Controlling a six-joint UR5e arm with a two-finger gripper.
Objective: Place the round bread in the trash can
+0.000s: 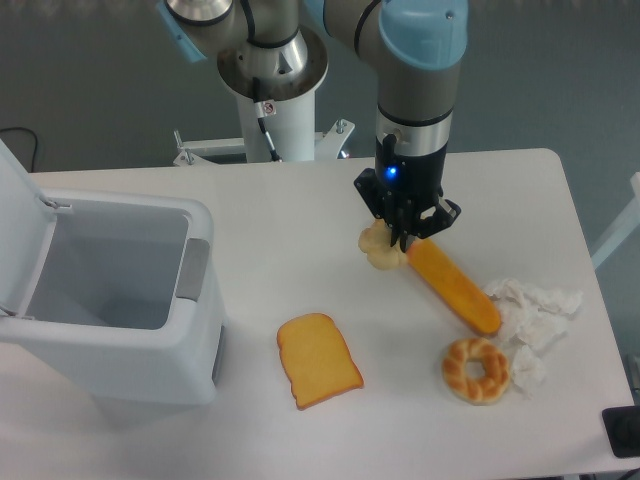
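The round bread (377,247) is a small pale beige lumpy bun held in my gripper above the white table, just left of the orange baguette's upper end. My gripper (403,235) hangs straight down over it, its dark fingers at the bun's top right and partly covering it. The fingers are closed on the bun. The trash can (110,350) is a large white-grey bin at the left of the table, lid raised, interior open and empty.
A long orange baguette (455,287) lies diagonally right of the bun. A golden ring-shaped bread (476,369) sits at the front right beside crumpled white paper (532,312). A toast slice (317,360) lies at front centre. The arm's base (272,70) stands behind.
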